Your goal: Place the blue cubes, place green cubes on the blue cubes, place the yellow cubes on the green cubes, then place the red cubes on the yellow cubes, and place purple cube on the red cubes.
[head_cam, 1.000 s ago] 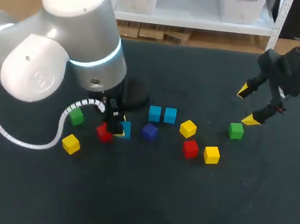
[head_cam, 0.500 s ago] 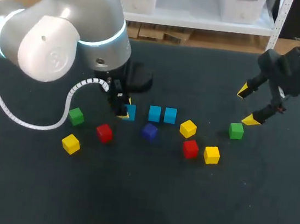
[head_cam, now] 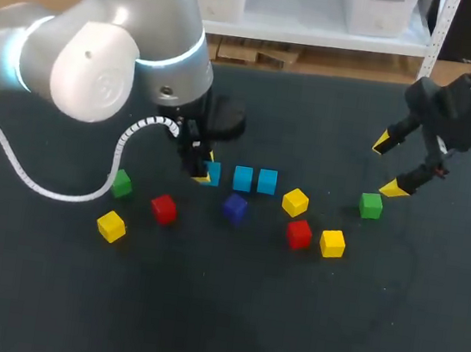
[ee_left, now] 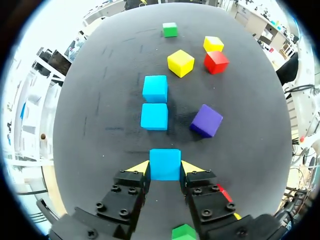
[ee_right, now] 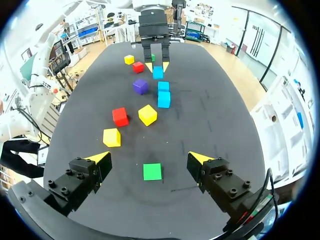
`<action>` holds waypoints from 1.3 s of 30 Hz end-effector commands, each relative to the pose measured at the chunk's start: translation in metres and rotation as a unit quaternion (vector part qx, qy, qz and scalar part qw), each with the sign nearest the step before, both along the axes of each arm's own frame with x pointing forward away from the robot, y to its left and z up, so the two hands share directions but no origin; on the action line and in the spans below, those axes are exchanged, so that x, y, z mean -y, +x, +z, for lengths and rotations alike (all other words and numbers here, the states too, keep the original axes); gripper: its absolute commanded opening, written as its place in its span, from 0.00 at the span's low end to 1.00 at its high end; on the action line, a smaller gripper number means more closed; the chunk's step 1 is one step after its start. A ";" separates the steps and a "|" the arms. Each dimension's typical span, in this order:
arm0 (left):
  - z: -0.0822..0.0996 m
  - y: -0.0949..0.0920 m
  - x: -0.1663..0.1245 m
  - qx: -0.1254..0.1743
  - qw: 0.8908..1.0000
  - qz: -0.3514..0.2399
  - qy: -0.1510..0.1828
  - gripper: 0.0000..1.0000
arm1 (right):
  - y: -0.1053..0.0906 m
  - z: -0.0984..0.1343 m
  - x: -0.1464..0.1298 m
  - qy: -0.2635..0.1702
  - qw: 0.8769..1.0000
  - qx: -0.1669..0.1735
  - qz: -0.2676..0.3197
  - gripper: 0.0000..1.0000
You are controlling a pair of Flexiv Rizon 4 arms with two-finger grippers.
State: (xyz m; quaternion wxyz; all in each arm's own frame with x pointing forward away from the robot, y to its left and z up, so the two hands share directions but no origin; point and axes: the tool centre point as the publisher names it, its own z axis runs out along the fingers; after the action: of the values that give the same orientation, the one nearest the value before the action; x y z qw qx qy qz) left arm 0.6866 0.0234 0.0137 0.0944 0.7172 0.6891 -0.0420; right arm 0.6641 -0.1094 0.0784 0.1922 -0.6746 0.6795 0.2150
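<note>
My left gripper (head_cam: 204,172) (ee_left: 165,168) is shut on a blue cube (head_cam: 212,173) (ee_left: 165,164), low over the table in line with two more blue cubes (head_cam: 243,178) (head_cam: 267,181) ahead of it. Beside that row lies the purple cube (head_cam: 233,206) (ee_left: 206,120). A yellow cube (head_cam: 294,202), a red cube (head_cam: 299,233) and another yellow cube (head_cam: 332,242) lie further right. My right gripper (head_cam: 388,166) (ee_right: 149,159) hangs open above a green cube (head_cam: 371,205) (ee_right: 152,171), not touching it.
To the left of the left gripper lie a green cube (head_cam: 121,183), a red cube (head_cam: 163,208) and a yellow cube (head_cam: 111,226). The left arm's white cable (head_cam: 59,194) loops over the table at the left. Dark bare tabletop (head_cam: 243,316) fills the front.
The left gripper has carried the blue cube away from the red cube, up and to the right, to the left end of the blue pair. The right arm has not moved.
</note>
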 end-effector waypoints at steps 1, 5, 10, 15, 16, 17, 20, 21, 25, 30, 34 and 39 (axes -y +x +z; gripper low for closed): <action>-0.004 0.007 0.003 -0.005 1.000 -0.001 0.000 0.00 | 0.000 0.000 0.000 0.001 1.000 0.000 0.000 1.00; -0.007 0.010 0.006 -0.006 1.000 -0.003 0.000 0.00 | 0.000 0.000 0.000 0.001 1.000 0.000 0.000 1.00; -0.010 0.014 0.009 -0.007 1.000 -0.002 -0.003 0.00 | 0.000 0.000 0.000 0.001 1.000 0.000 0.000 1.00; -0.012 0.017 0.013 -0.009 1.000 -0.004 -0.004 0.00 | 0.000 0.000 0.000 0.001 1.000 0.000 0.000 1.00; -0.013 0.017 0.013 -0.009 1.000 -0.004 -0.004 0.00 | 0.000 0.000 0.000 0.001 1.000 0.000 0.000 1.00; -0.013 0.017 0.013 -0.010 1.000 -0.004 -0.004 0.00 | 0.000 0.000 0.000 0.001 1.000 0.000 0.000 1.00; -0.014 0.018 0.014 -0.011 1.000 -0.005 -0.005 0.00 | 0.000 0.000 0.000 0.001 1.000 0.000 0.000 1.00; -0.015 0.018 0.015 -0.012 1.000 -0.005 -0.005 0.00 | 0.000 0.000 0.000 0.001 1.000 0.000 0.000 1.00; -0.016 0.018 0.015 -0.015 1.000 -0.006 -0.004 0.00 | 0.000 0.000 0.000 0.001 1.000 0.000 0.000 1.00; -0.018 0.018 0.015 -0.017 1.000 -0.005 -0.005 0.00 | 0.000 0.000 0.000 0.001 1.000 0.000 0.000 1.00; -0.018 0.018 0.015 -0.018 1.000 -0.004 -0.005 0.00 | 0.000 0.000 0.000 0.001 1.000 0.000 0.000 1.00; -0.018 0.018 0.014 -0.020 1.000 -0.003 -0.003 0.05 | 0.000 0.000 0.000 0.001 1.000 0.000 0.000 1.00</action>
State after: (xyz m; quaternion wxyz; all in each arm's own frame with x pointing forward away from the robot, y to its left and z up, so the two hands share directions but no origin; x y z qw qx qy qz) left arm 0.7020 0.0089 -0.0043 0.0860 0.7168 0.6896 -0.0570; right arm 0.6641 -0.1094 0.0784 0.1922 -0.6746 0.6795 0.2150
